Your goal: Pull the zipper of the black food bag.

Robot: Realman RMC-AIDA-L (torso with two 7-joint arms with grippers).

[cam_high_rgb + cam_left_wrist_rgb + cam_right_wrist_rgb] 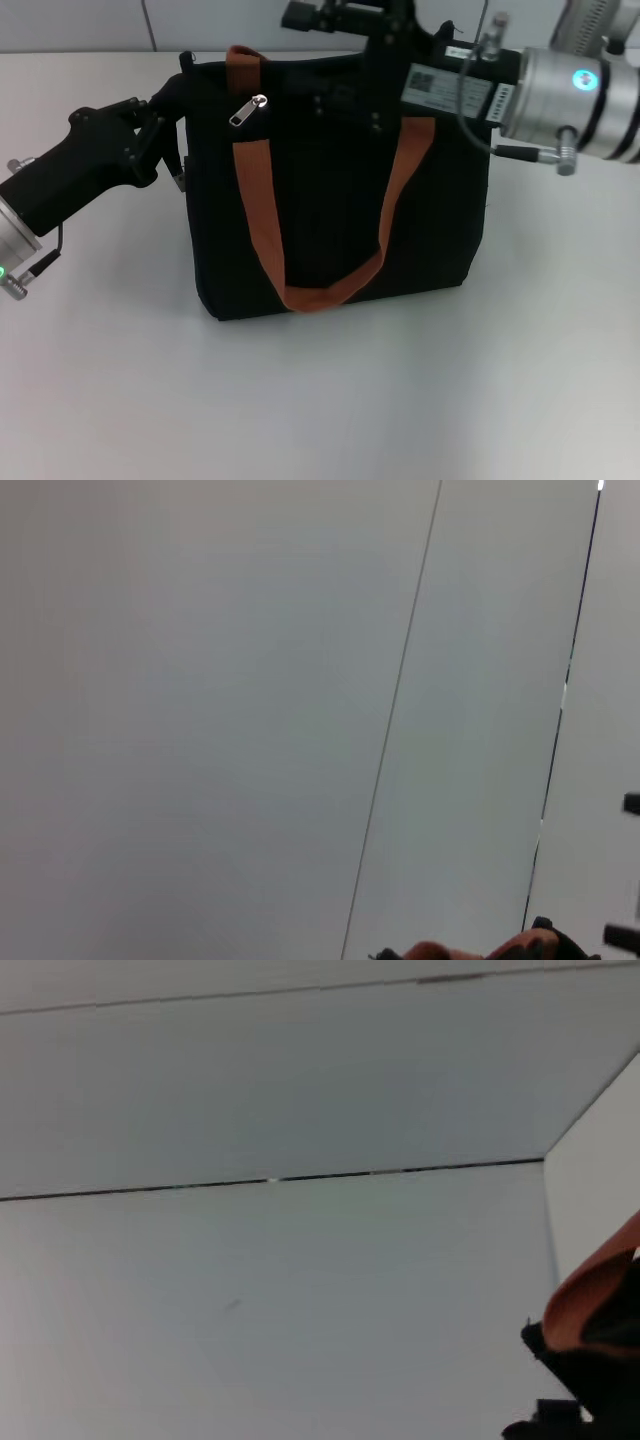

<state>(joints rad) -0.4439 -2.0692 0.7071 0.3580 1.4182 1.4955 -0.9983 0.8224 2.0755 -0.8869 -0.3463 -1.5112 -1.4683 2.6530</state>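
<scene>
The black food bag (pixel 330 200) stands upright in the middle of the white table in the head view, with two orange-brown handles (pixel 262 215). The zipper (pixel 248 110), a small silver pull tab, lies on the bag's top edge near its left end. My left gripper (pixel 170 108) is against the bag's upper left corner, just left of the zipper. My right gripper (pixel 388 52) reaches in from the right over the bag's top middle part, a short way right of the zipper. The wrist views show only wall panels and bits of orange handle (pixel 430 950) (pixel 590 1300).
The white table (pixel 320 400) extends in front of and beside the bag. A light panelled wall (pixel 80 25) rises right behind the bag. The right arm's silver wrist (pixel 565 95) hangs above the table to the bag's right.
</scene>
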